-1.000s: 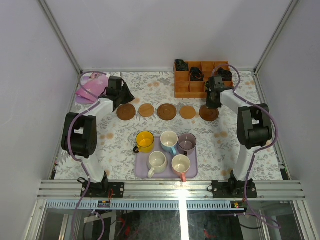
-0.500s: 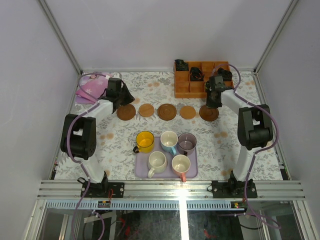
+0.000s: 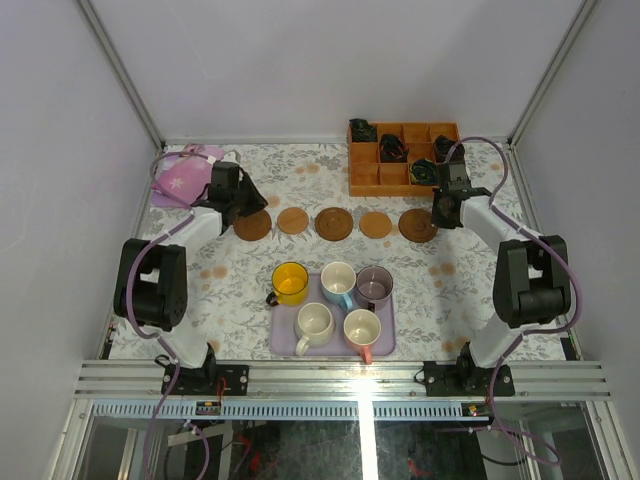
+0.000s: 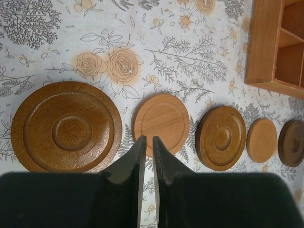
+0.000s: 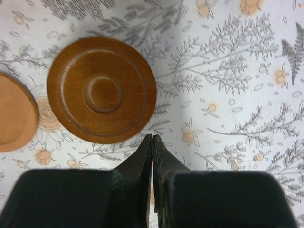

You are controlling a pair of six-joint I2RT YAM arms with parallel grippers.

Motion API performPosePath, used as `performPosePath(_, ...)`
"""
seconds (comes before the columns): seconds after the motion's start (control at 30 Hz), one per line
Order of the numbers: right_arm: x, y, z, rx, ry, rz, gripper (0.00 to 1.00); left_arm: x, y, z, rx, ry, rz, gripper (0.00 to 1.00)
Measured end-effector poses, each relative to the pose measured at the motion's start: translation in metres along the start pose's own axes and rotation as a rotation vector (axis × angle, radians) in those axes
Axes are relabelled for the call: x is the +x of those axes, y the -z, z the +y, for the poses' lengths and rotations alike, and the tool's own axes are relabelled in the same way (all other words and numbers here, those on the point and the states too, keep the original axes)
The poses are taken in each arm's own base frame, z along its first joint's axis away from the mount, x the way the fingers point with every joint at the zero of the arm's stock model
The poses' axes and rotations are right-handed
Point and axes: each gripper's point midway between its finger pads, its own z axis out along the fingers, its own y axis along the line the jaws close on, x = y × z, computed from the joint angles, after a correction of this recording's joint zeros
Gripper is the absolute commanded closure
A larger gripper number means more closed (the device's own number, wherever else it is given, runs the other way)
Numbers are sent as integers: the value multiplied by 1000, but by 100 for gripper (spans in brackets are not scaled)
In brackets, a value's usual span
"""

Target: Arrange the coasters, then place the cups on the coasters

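Five coasters lie in a row: dark (image 3: 252, 225), tan (image 3: 293, 220), dark (image 3: 334, 223), tan (image 3: 376, 224), dark (image 3: 417, 225). The left wrist view shows the same row, from the big dark coaster (image 4: 66, 126) past the tan one (image 4: 160, 123) to the rest. My left gripper (image 3: 246, 204) hangs over them, its tips (image 4: 148, 138) a narrow gap apart and holding nothing. My right gripper (image 3: 438, 214) is shut and empty, its tips (image 5: 152, 137) just off the edge of the dark coaster (image 5: 102, 90). The yellow (image 3: 290, 283), light blue (image 3: 338, 281), greyish-purple (image 3: 374, 287), cream (image 3: 315, 325) and pink (image 3: 362, 331) cups stand on the tray.
The lavender tray (image 3: 283, 345) under the cups lies near the front middle. An orange-brown compartment box (image 3: 372, 175) with dark items stands at the back right, its corner also in the left wrist view (image 4: 261, 47). A pink cloth (image 3: 185, 175) lies at the back left.
The right gripper has drawn away to the right off the rightmost coaster, its arm swinging outward. The left gripper has shifted slightly toward the front and its jaws have parted a little.
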Motion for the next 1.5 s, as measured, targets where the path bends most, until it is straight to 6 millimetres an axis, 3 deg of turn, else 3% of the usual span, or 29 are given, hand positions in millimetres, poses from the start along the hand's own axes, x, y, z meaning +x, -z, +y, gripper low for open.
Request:
performPosePath(0.1,11,3,-6,17,-3,12,97,5,1,3,-2,1,8,80)
performPosePath(0.23,23,9,-13,32,-7,21,97,10,4,5,-5,3,13,49)
performPosePath(0.33,26,12,-14,34,-9,19,97,10,8,5,-2,4,8,33)
performPosePath(0.57,31,11,-15,37,-9,30,98,7,14,4,-4,9,-16,15)
performPosePath(1.5,38,5,-14,34,-9,59,100,5,14,11,-42,13,-34,13)
